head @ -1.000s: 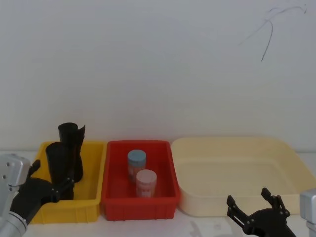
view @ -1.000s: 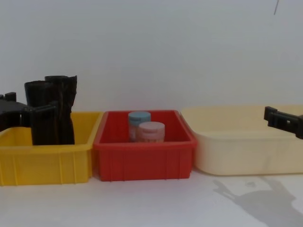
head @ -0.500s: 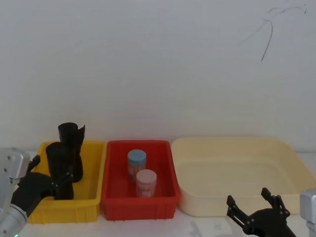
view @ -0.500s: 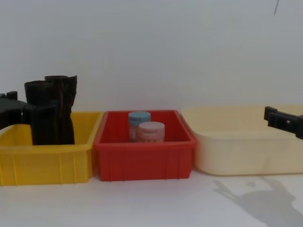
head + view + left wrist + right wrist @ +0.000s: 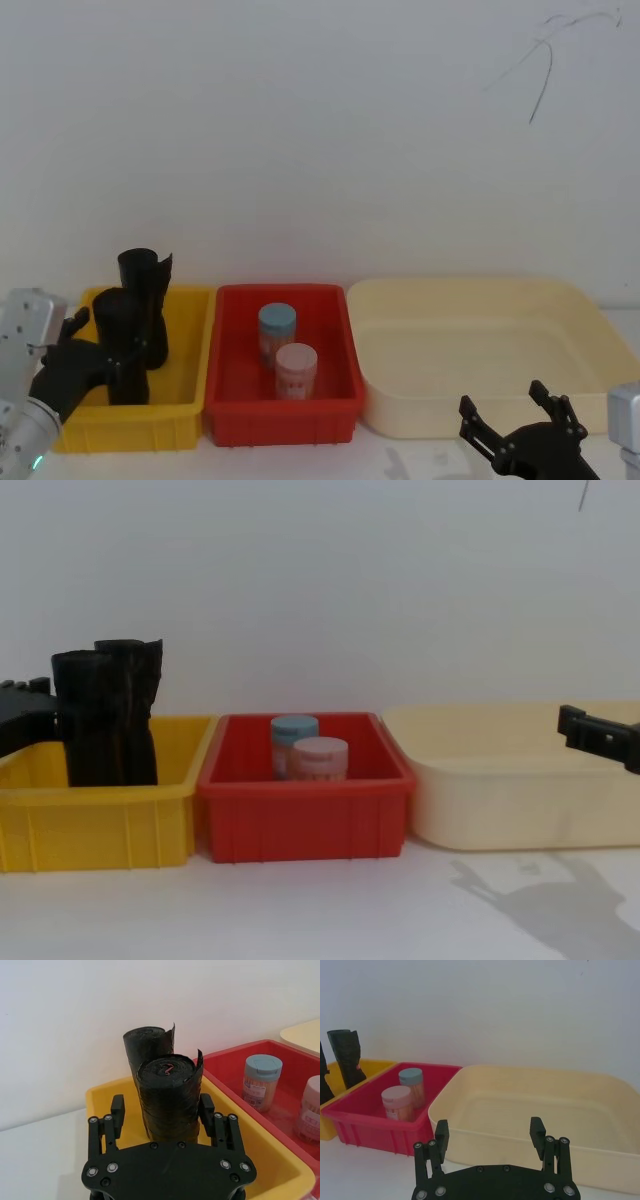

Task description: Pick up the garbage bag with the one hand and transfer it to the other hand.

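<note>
Two black crinkly rolls stand upright in the yellow bin point(image 5: 130, 425). The nearer one is the garbage bag point(image 5: 122, 335) point(image 5: 169, 1097) point(image 5: 90, 720). Behind it stands a roll with a flared, ragged top point(image 5: 146, 275). My left gripper point(image 5: 100, 355) point(image 5: 162, 1110) is open, one finger on each side of the garbage bag, with a gap showing at one finger. In the chest view it sits at the left edge point(image 5: 25, 712). My right gripper point(image 5: 515, 420) point(image 5: 490, 1130) hangs open and empty in front of the cream tray.
A red bin point(image 5: 280, 422) in the middle holds a blue-lidded jar point(image 5: 277, 330) and a pink-lidded jar point(image 5: 296, 370). A wide cream tray point(image 5: 450, 290) lies on the right. A white wall stands close behind the bins.
My left gripper has moved forward around the garbage bag; its finger no longer crosses the front of the garbage bag in the chest view. The rolls and right gripper stayed put.
</note>
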